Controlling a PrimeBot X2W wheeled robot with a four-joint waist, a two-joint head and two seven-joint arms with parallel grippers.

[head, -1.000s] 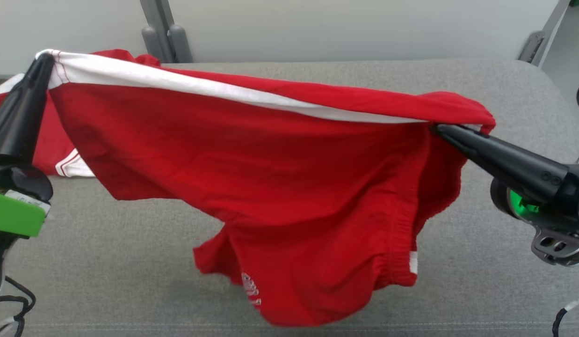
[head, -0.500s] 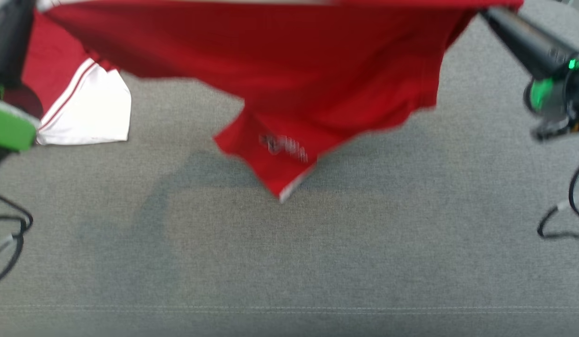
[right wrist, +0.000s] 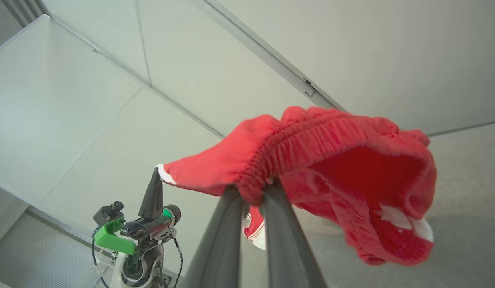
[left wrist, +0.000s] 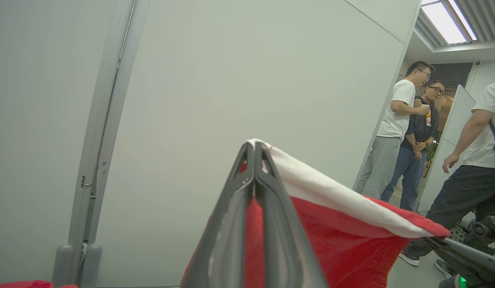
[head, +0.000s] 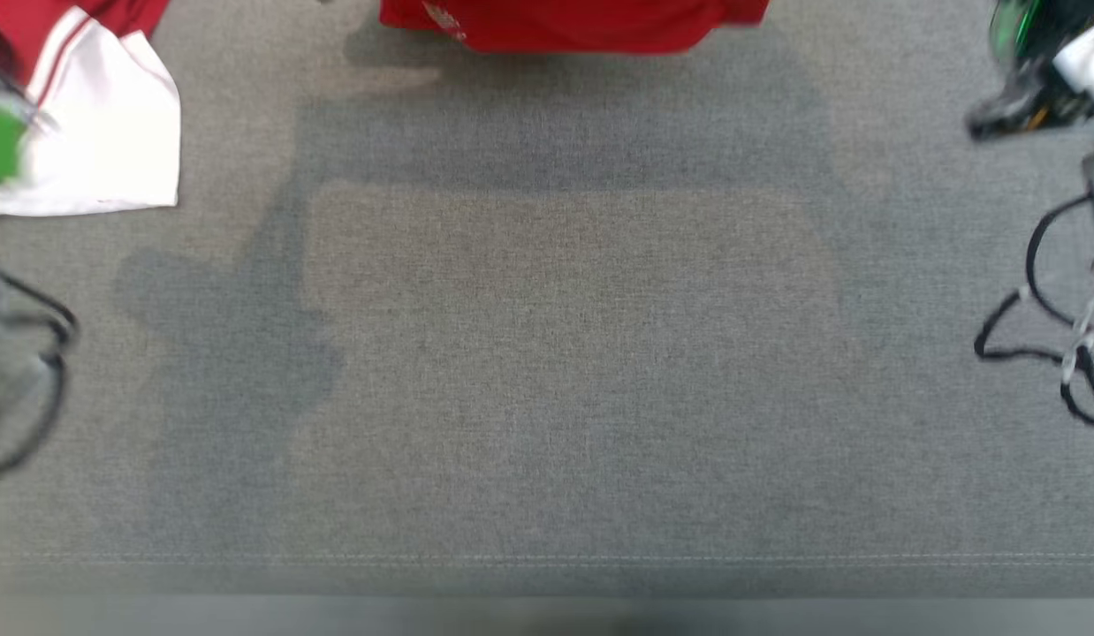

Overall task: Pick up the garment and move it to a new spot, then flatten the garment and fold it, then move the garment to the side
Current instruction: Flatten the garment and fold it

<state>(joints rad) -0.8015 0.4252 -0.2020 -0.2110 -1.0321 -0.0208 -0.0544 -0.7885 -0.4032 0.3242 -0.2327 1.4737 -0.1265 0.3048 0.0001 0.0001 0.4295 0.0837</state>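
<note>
The garment is a pair of red shorts with a white side stripe, held up in the air and stretched between both grippers. My left gripper is shut on the white-striped edge of the garment. My right gripper is shut on the ribbed red waistband. The left gripper is seen across from it, pinching the far corner. In the head view the garment's lower hem hangs at the top edge above the grey table.
A white and red piece of cloth sits at the table's upper left; I cannot tell whether it belongs to the garment. Black cables hang at the right. Three people stand beyond the wall panel.
The head camera has tilted down, so the garment and both arms have slid toward the top of the picture. Both grippers keep their hold on the garment.
</note>
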